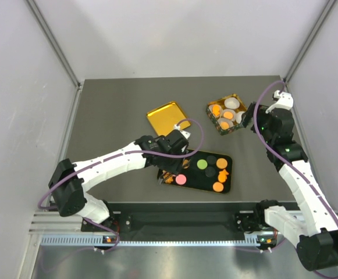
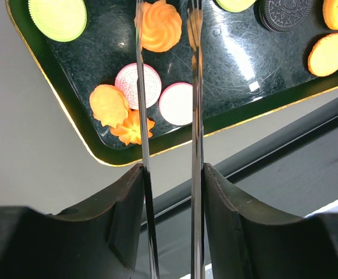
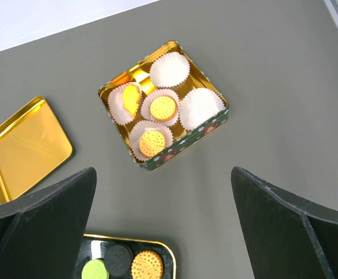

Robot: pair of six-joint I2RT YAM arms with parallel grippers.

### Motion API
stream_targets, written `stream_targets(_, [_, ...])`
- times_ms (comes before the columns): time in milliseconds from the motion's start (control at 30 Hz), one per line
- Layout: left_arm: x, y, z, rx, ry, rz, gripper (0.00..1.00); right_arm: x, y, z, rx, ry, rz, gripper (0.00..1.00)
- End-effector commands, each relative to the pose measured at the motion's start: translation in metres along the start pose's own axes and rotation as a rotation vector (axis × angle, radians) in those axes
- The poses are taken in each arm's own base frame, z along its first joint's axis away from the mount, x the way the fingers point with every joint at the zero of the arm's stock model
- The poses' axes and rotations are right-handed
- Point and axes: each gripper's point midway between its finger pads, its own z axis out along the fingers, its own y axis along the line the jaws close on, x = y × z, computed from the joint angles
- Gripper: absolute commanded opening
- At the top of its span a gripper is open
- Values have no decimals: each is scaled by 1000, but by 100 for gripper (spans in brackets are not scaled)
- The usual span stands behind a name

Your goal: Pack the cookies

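The cookies lie on a black gold-rimmed tray [image 1: 227, 186]: orange rounds [image 1: 218, 186], a pink one [image 1: 181, 179], a green one [image 1: 202, 164] and dark ones. My left gripper [image 1: 170, 172] hangs over the tray's left end. In the left wrist view its thin metal blades [image 2: 141, 104] stand apart, with an orange swirl cookie [image 2: 158, 32] between them. Beside it are two pink cookies [image 2: 138, 85] and orange flower-shaped ones [image 2: 109, 104]. My right gripper [image 1: 250, 119] is wide open and empty [image 3: 163, 174], beside a gold tin [image 3: 212, 125]. The tin holds white paper cups, three of them with orange cookies [image 3: 163, 107].
The tin's gold lid [image 1: 166, 118] lies upside down at the back middle, left of the tin [image 1: 242, 102]. Two paper cups [image 3: 169, 70] in the tin are empty. Grey side walls stand close on both sides. The table's front edge runs just below the tray.
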Motion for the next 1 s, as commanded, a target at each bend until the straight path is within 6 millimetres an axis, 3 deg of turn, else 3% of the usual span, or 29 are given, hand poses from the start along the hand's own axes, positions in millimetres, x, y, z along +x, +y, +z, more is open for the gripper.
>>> stream_targets(0, [-24,-13,-11,47,-84,10,48,-19,-2,-5,6,-67,7,100])
stream_targets(367, [-17,-2,-25,9,-76,11,51,-20,-1,-4,1,-65,7,100])
stream_targets(967, [4,0,-15,8,7,27,52,-20,-1,-6,0,-68,6,100])
